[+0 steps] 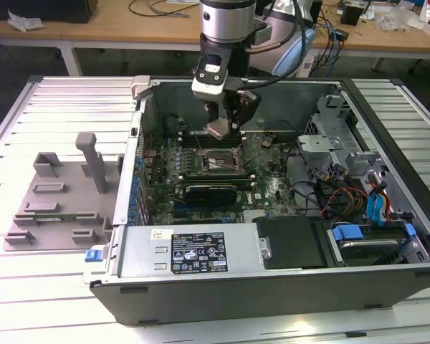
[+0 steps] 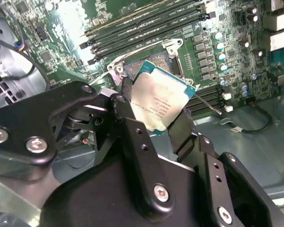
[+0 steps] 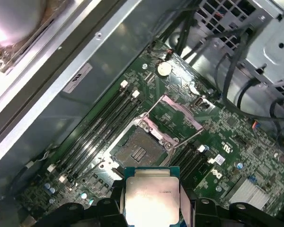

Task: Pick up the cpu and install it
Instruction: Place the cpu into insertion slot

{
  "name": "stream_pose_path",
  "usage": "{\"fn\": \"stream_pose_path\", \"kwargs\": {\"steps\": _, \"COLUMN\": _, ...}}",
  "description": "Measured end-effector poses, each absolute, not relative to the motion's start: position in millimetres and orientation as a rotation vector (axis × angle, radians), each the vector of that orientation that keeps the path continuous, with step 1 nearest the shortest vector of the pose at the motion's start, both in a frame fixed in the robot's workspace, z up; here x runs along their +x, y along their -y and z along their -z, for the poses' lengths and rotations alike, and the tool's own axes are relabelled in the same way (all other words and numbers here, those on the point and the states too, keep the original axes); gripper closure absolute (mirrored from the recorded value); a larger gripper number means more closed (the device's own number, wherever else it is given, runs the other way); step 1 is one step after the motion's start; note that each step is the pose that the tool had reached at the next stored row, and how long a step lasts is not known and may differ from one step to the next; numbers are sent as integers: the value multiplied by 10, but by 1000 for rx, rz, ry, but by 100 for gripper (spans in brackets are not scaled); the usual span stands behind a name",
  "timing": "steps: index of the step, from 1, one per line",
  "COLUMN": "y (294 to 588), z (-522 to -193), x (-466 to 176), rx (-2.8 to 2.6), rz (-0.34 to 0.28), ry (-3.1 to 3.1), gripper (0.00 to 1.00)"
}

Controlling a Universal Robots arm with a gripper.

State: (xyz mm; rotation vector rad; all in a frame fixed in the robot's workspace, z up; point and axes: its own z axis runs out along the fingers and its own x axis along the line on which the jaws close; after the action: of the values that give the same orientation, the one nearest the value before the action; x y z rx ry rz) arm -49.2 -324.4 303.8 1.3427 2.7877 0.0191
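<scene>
First wrist view: cpu (image 3: 152, 197), socket (image 3: 138, 150) between memory slots (image 3: 99, 125)

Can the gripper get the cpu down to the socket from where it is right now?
Probably yes: the gripper holds the cpu above the socket, whose latch frame stands open, with nothing between them.

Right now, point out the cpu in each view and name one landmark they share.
Exterior view: cpu gripped in the end effector, tilted, above the motherboard.
Second wrist view: cpu between the black fingers, in front of the open socket.
First wrist view: cpu between the fingers, nearer the camera than the socket.
Shared landmark: the open socket.
</scene>
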Motion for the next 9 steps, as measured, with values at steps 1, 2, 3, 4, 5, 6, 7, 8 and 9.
{"fn": "stream_pose_path", "kwargs": {"steps": 1, "y": 3244, "z": -3038, "x": -492, "rx": 1367, "rz": -18, "ry": -2776, "gripper": 45}}
{"fn": "stream_pose_path", "kwargs": {"steps": 2, "y": 3244, "z": -3036, "x": -493, "rx": 1406, "rz": -17, "ry": -2756, "gripper": 45}}
{"fn": "stream_pose_path", "kwargs": {"steps": 3, "y": 3244, "z": -3036, "x": -492, "rx": 1452, "rz": -16, "ry": -2732, "gripper": 45}}
{"fn": "stream_pose_path", "kwargs": {"steps": 4, "y": 3244, "z": -3035, "x": -492, "rx": 1488, "rz": -15, "ry": -2712, "gripper": 45}}
{"fn": "stream_pose_path", "kwargs": {"steps": 5, "y": 3244, "z": -3035, "x": -492, "rx": 1505, "rz": -15, "ry": -2703, "gripper": 45}}
{"fn": "stream_pose_path", "kwargs": {"steps": 6, "y": 3244, "z": -3034, "x": -492, "rx": 1522, "rz": -14, "ry": -2693, "gripper": 45}}
{"fn": "stream_pose_path", "kwargs": {"steps": 7, "y": 3244, "z": -3034, "x": -492, "rx": 1551, "rz": -13, "ry": -2677, "gripper": 45}}
{"fn": "stream_pose_path", "kwargs": {"steps": 8, "y": 3244, "z": -3033, "x": -492, "rx": 1577, "rz": -13, "ry": -2661, "gripper": 45}}
{"fn": "stream_pose_path", "kwargs": {"steps": 9, "y": 3244, "z": -3033, "x": -492, "rx": 1592, "rz": -12, "ry": -2652, "gripper": 45}}
